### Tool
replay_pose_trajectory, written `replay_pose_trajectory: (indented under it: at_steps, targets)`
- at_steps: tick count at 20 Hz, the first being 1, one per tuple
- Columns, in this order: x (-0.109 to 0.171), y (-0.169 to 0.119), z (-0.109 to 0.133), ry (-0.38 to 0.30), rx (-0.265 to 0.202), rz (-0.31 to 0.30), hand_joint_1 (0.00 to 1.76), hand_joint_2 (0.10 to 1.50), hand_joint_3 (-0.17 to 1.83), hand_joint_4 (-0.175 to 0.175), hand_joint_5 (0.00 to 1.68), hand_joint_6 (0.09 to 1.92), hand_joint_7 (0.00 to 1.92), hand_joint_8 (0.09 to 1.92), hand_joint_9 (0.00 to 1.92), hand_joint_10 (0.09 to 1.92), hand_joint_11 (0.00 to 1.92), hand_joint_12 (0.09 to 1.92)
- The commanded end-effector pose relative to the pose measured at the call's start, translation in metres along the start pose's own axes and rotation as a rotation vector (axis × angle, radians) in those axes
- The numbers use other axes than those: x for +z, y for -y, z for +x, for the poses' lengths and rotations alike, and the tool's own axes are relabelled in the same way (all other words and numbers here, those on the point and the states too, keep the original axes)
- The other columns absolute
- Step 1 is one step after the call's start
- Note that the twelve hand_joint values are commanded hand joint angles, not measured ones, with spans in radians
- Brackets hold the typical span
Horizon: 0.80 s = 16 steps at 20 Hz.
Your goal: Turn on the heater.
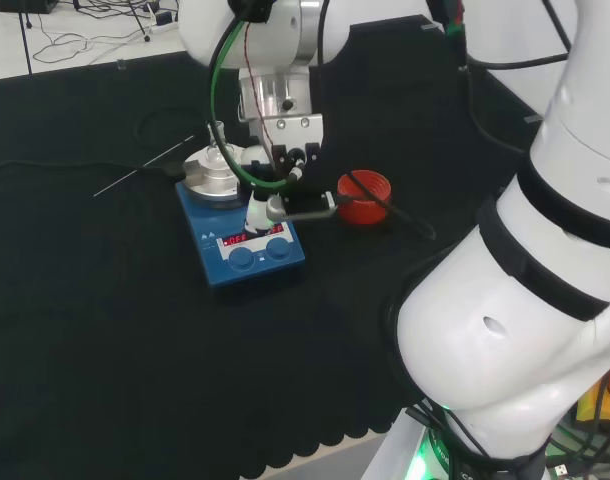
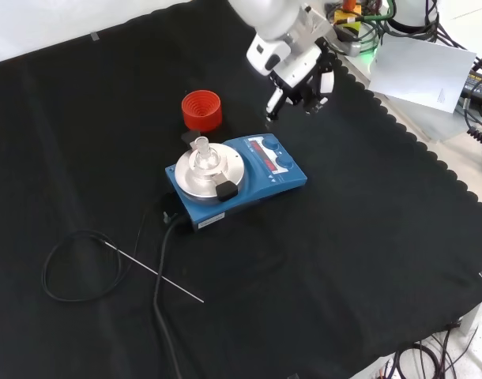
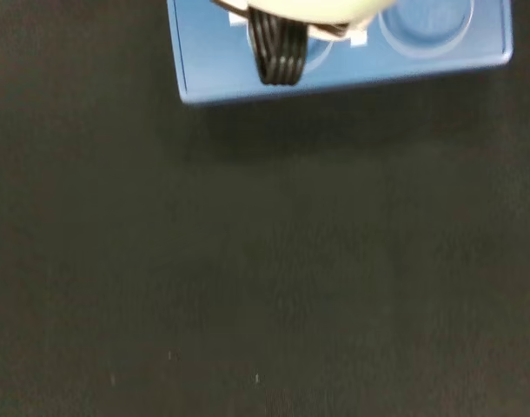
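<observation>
The hand [image 1: 266,195] hovers over the blue heater's [image 1: 247,245] knob end, holding nothing; whether its fingers are curled or touching it cannot be told.

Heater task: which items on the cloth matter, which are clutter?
Job:
- blue hotplate heater with round silver top
- its front knobs
- black and white hand, above the knob end

Lying about:
- red ribbed ring stand
- thin metal rod
- looped black cable
</observation>
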<state>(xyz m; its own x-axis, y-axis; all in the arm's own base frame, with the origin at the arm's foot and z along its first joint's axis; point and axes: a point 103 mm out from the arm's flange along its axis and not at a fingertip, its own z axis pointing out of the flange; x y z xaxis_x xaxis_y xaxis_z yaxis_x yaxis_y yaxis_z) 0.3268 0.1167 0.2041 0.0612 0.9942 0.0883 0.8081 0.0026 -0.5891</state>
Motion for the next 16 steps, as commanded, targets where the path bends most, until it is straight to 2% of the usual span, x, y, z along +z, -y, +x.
replay_pose_trajectory:
  at_steps: [1,11,16]
  targets:
    - [0.020,-0.005,0.013,0.037,-0.009,0.112,1.38,0.74,0.88,-0.052,0.26,0.57,1.58,1.50,1.71,1.45,1.52,1.37]
    - [0.027,-0.013,0.012,0.051,0.007,0.203,1.39,0.72,0.94,-0.047,0.25,0.50,1.59,1.51,1.72,1.46,1.51,1.40]
    - [0.030,-0.017,0.006,0.049,0.015,0.222,1.39,0.71,0.96,-0.045,0.26,0.47,1.59,1.51,1.72,1.47,1.51,1.40]
